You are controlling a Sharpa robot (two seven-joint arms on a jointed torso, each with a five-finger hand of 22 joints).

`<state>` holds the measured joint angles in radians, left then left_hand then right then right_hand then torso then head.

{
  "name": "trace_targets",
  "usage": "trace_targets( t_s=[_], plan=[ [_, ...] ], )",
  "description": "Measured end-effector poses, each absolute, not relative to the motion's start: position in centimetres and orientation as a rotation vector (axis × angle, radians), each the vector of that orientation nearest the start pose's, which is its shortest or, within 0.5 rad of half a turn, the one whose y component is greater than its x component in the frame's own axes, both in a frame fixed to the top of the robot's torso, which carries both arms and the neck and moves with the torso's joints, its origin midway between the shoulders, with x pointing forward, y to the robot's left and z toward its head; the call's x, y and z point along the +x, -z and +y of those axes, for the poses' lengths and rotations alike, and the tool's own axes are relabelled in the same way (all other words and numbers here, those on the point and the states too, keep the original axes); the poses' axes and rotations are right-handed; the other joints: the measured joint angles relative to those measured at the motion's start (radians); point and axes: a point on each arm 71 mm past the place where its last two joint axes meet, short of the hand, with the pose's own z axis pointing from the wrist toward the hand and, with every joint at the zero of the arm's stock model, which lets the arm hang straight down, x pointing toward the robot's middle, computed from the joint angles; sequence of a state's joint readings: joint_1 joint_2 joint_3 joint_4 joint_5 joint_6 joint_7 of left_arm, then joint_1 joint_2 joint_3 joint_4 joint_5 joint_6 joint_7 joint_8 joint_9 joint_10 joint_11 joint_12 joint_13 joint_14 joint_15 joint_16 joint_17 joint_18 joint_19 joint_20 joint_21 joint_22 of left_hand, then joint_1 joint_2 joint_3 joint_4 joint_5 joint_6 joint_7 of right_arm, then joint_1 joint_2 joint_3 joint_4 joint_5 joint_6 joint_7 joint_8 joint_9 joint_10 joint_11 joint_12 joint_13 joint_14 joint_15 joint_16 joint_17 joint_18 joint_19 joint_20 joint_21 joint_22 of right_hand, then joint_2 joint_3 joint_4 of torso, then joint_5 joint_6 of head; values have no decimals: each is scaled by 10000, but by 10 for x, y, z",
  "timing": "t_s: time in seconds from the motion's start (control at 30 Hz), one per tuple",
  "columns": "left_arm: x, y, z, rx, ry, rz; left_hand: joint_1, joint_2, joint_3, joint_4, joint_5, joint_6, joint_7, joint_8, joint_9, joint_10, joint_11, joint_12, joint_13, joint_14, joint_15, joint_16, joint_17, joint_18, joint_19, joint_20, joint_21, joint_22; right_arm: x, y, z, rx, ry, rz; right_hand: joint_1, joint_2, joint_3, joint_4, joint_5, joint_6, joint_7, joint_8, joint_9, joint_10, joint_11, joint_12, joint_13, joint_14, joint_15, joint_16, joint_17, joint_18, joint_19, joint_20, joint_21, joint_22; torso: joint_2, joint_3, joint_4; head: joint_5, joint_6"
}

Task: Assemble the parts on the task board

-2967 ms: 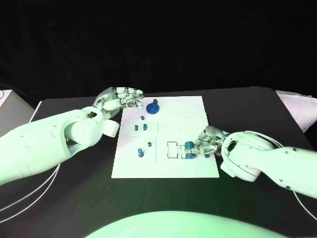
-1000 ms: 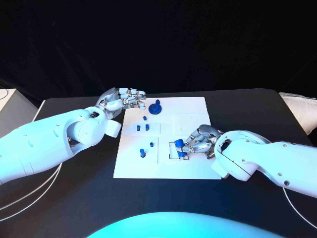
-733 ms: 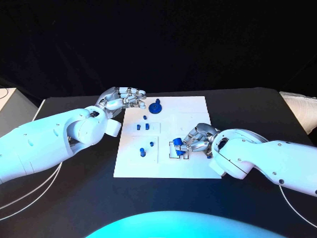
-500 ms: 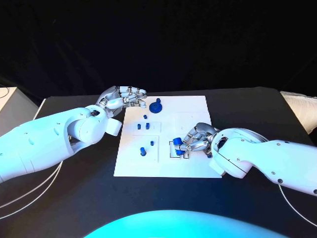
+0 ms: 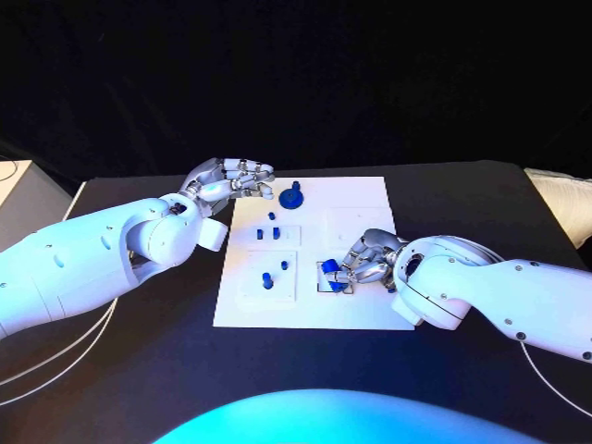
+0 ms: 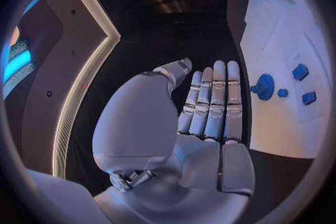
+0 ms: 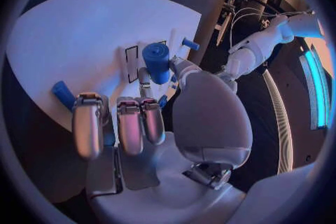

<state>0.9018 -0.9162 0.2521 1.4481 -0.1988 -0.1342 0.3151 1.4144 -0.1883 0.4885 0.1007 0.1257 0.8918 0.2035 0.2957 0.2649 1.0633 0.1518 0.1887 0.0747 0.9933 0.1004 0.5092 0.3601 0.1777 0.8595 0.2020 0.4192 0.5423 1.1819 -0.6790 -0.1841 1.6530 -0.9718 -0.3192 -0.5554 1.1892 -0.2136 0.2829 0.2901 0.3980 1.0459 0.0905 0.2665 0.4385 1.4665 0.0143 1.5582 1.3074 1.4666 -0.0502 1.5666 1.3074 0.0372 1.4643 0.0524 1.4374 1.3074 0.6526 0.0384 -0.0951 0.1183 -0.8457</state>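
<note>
- The near strip of the white rectangular task board (image 5: 302,314) is bare, with the black table (image 5: 136,370) open on every side of it; the board's near edge lies well back from the table's near edge.
- At the board's right edge, about mid-depth, the silver many-fingered right hand (image 5: 365,261) reaches in from the right and grips a blue cylindrical part (image 5: 331,268) over a black-outlined slot; its white forearm covers the board's right margin there.
- The right wrist view shows more of this: the blue cylindrical part (image 7: 157,61) is pinched against the thumb while the other fingers (image 7: 130,123) curl inward, with another small blue piece (image 7: 62,93) just beside them on the board (image 7: 77,28). Whether the cylinder touches the board I cannot tell.
- Left of that hand, two small blue parts (image 5: 268,278) stand in a square recess near the board's left side, well apart from either hand.
- Farther back, a pair of small blue pegs (image 5: 277,231) sits in the next recess, with open white board to their right.
- At the far end, a round blue knob-like part (image 5: 290,197) stands close to the board's far edge.
- The silver left hand (image 5: 229,180) hangs just off the far left corner, beside that knob and not touching it.
- In the left wrist view the left hand (image 6: 210,106) lies flat with fingers straight and pressed together, holding nothing, over black table alongside the board's edge (image 6: 255,39); the round knob (image 6: 265,87) lies just to the right of its fingers.
</note>
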Motion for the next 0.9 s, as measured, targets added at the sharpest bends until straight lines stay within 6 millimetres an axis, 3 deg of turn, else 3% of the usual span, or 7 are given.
trace_targets(
  t_s=[0.57, 0.9],
  plan=[
    [478, 224, 270, -11398, 15260, 14657, 0, 0, 0, 0, 0, 0, 0, 0, 0, 0, 0, 0, -1, 0, 0, 0, -1, 0, 0, 0, 0, 1, 425, 258, -111, 3579, -6166, 21938, -237, 133, -70, -15, -156, 100, -29, 134, 27, 0, 0, -38, 7, 0, 0, 0, 0, 0, 0, 0, 0, 7, 14, -4, 9, 32, 14],
    [478, 224, 270, -11399, 15258, 14658, 0, 0, 0, 0, 0, 0, 0, 0, 0, 0, 0, 0, -2, 0, 0, 0, -2, -1, 0, 0, 0, 1, 423, 259, -109, 3649, -6215, 21854, -606, 243, -277, 23, -592, 103, -31, 239, 93, 0, 0, -38, 6, 0, 0, 0, 0, 1, 0, 0, 0, 7, 7, 2, 0, 44, 5]
  ],
)
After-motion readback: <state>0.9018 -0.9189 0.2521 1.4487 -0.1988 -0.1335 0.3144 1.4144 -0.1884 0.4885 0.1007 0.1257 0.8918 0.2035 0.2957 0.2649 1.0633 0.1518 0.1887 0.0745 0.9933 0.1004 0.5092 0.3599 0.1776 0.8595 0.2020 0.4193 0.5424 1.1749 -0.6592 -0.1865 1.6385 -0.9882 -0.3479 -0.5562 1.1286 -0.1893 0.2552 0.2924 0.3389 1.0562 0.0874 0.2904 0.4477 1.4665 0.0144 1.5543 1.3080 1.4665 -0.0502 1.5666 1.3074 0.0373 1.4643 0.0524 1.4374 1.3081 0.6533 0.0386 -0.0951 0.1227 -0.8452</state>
